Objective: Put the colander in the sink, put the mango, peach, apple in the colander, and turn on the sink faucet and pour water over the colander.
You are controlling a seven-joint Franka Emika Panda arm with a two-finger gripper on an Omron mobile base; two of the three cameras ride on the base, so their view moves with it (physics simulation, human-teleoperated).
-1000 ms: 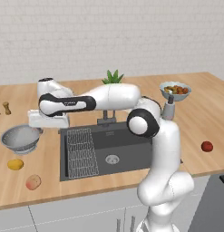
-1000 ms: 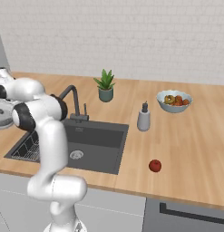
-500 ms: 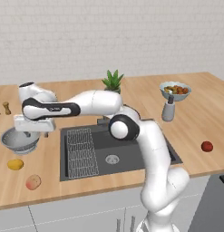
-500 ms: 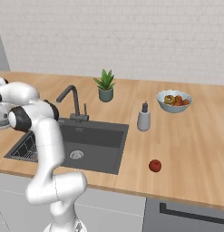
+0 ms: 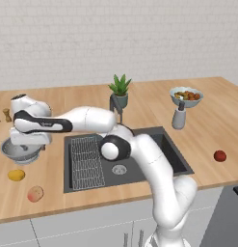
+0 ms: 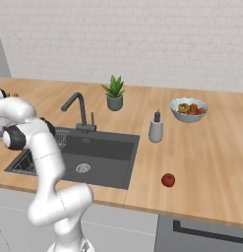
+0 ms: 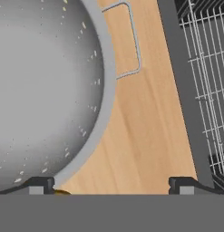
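The silvery colander [image 5: 19,151] sits on the counter left of the sink [image 5: 139,166]. My gripper [image 5: 29,144] hangs open just above its right side. In the hand view the gripper [image 7: 111,185] is spread wide: one fingertip [image 7: 41,184] is over the colander's rim [image 7: 107,81], the other near the sink's edge. The colander's wire handle [image 7: 133,41] sticks out above the wood. The yellow mango [image 5: 16,174] and pinkish peach [image 5: 35,194] lie in front of the colander. The red apple [image 5: 219,156] [image 6: 167,179] lies right of the sink. The dark faucet [image 6: 78,110] stands behind the basin.
A wire rack [image 5: 86,161] [image 7: 204,68] fills the sink's left side. Behind the sink stands a potted plant [image 5: 120,91], with a grey soap dispenser [image 5: 178,117] and a pale bowl of fruit [image 5: 186,96] to the right. Two small shakers [image 5: 2,116] are at the far left.
The arm has swung further left and lowered the hand over the colander's right side. The jaws stayed open and nothing on the counter moved.
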